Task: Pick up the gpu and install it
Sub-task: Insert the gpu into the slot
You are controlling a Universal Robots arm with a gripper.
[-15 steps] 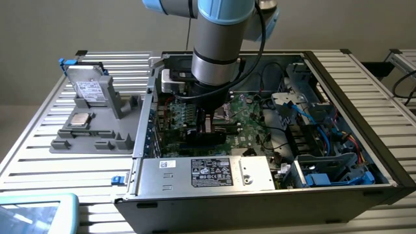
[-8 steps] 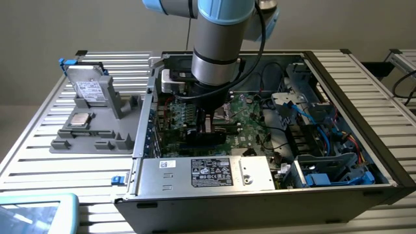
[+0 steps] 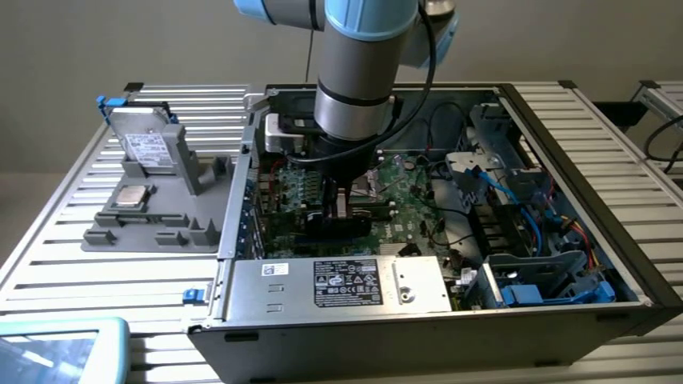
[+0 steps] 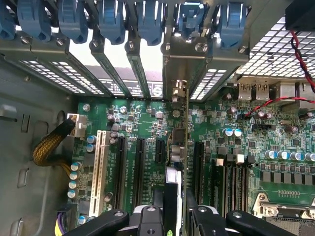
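A: Gripping anything?

B: Yes. Gripper (image 4: 175, 200) clamped on the gpu (image 4: 171, 189), one of the fingers (image 4: 157, 199) on each flat side of the card.

A: Position of the card against the hand?

B: Pinched right between the pads, seen edge-on, running out from the fingertips in a thin line over the motherboard (image 4: 275, 142) toward the rear slot openings. Far end up against the silver bracket bay at the motherboard's back edge, under the row of blue latches (image 4: 113, 19).

A: Upright or tilted?

B: Standing on edge, square to the motherboard, in line with the long black expansion slots. Seated in a slot or only resting above it: cannot tell.

A: Neighbours on the motherboard?

B: Long white slot (image 4: 101, 167) well off to one side of the card, past two black slots. Yellow braided cable (image 4: 47, 147) beyond that, at the motherboard's edge by the case wall.

A: And from outside?

B: Gripper (image 3: 339, 200) low inside the open computer case (image 3: 353, 344), right over the middle of the motherboard (image 3: 411, 188), with the gpu (image 3: 344, 224) dark beneath it. Labelled silver box (image 3: 341, 284) just beside the motherboard's near edge. Grey parts tray (image 3: 160, 200) outside the case, well apart from the motherboard, on the exterior view's left.
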